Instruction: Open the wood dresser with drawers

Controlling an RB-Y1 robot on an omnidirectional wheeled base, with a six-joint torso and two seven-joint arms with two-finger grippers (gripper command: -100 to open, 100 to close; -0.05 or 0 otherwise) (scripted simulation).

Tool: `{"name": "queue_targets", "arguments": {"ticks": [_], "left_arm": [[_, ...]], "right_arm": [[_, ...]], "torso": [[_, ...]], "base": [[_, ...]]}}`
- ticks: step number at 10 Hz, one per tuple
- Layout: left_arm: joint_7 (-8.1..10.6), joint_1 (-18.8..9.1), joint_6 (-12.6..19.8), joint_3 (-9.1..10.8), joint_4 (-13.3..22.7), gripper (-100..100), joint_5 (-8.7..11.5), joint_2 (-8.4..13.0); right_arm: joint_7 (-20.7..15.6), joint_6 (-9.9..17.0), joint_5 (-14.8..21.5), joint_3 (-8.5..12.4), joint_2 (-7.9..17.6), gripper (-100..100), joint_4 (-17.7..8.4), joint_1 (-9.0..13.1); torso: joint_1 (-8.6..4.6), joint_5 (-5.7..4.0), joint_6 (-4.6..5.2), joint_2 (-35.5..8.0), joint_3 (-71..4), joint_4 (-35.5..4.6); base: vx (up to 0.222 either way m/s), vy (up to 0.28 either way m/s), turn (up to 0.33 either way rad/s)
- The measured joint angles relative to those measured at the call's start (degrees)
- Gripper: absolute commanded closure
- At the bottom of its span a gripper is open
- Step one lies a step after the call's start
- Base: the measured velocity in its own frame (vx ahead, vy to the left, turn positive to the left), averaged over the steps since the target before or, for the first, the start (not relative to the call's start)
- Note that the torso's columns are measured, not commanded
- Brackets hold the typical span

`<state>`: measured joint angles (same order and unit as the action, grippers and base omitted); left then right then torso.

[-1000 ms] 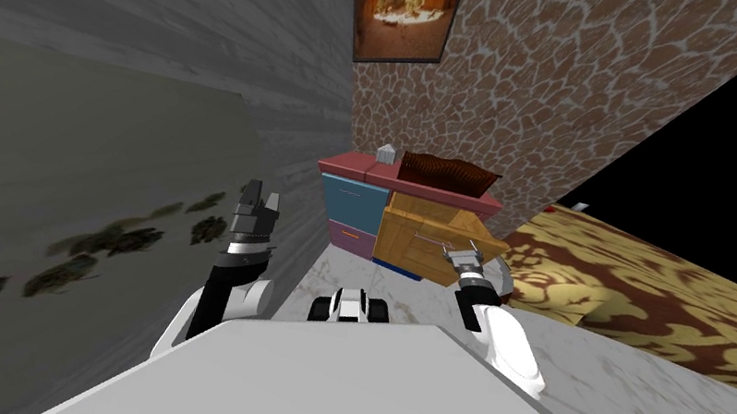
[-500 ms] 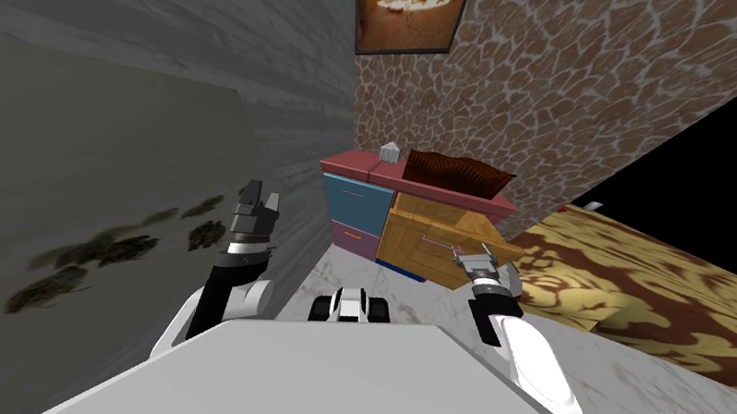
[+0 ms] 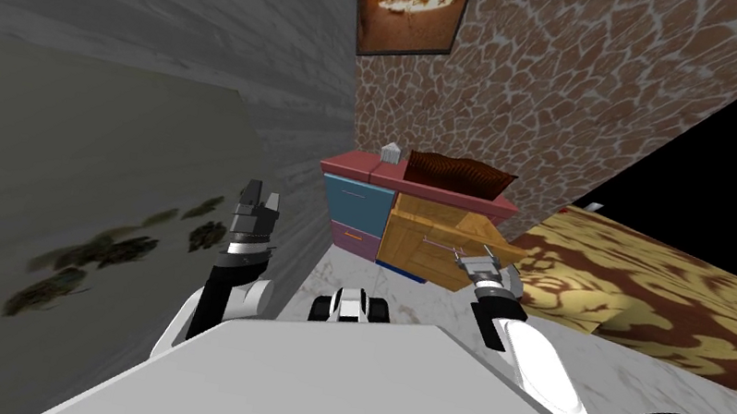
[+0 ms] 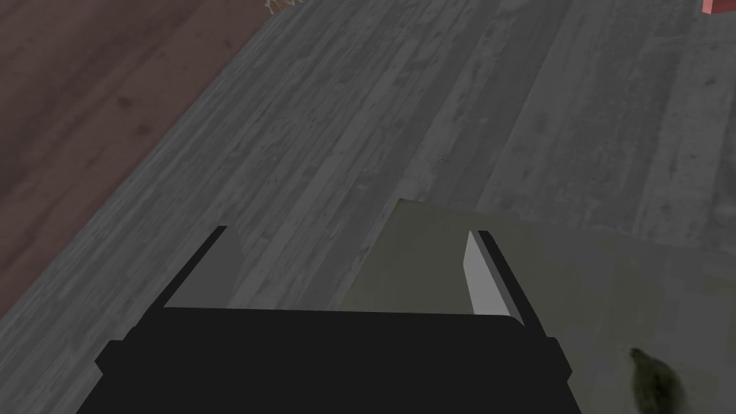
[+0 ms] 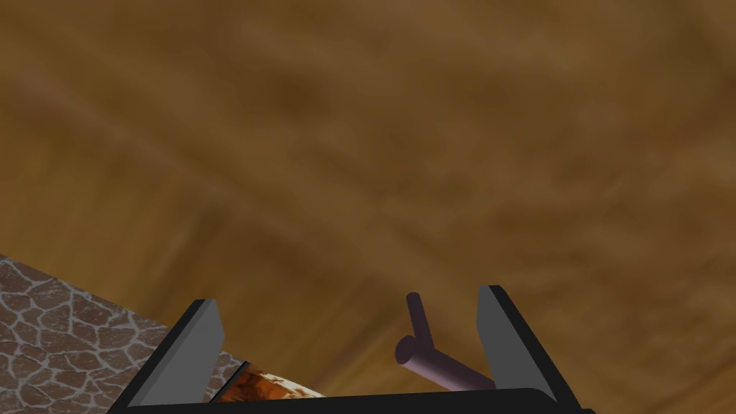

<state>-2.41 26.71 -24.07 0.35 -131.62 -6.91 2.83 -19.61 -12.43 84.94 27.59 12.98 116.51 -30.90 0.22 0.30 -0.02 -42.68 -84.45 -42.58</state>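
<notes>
The dresser (image 3: 364,166) has a red top, blue and purple drawers on its left half and a wooden drawer (image 3: 420,250) on its right half, standing pulled out at a slant. My right gripper (image 3: 478,260) is at that drawer's front, open. In the right wrist view the thin purple handle (image 5: 431,363) lies between the fingers of the right gripper (image 5: 347,296), close to one finger (image 5: 499,338) with no grip on it, and the brown wood front (image 5: 374,144) is right behind. My left gripper (image 3: 259,197) is raised beside the grey wall, open and empty (image 4: 350,231).
A bed with a gold and brown cover (image 3: 670,297) lies right of the dresser, close to the open drawer. The grey plank wall (image 3: 155,14) and an olive panel (image 3: 37,163) run along my left. A small white object (image 3: 389,152) and a dark brown item (image 3: 456,174) sit on the dresser.
My right gripper has drawn back slightly to the right with the wooden drawer's front, which stands a little further out. The left arm has not moved.
</notes>
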Motion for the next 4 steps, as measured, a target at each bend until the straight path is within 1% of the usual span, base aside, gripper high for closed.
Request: {"name": "queue_targets", "arguments": {"ticks": [4], "left_arm": [[0.00, 0.0, 0.0, 0.00, 0.0, 0, 0.0, 0.0]], "right_arm": [[-0.1, -0.1, 0.1, -0.2, -0.1, 0, -0.4, -0.3]], "torso": [[-0.11, -0.19, 0.02, 0.3, -0.1, 0.2]], "base": [[0.000, 0.000, 0.000]]}}
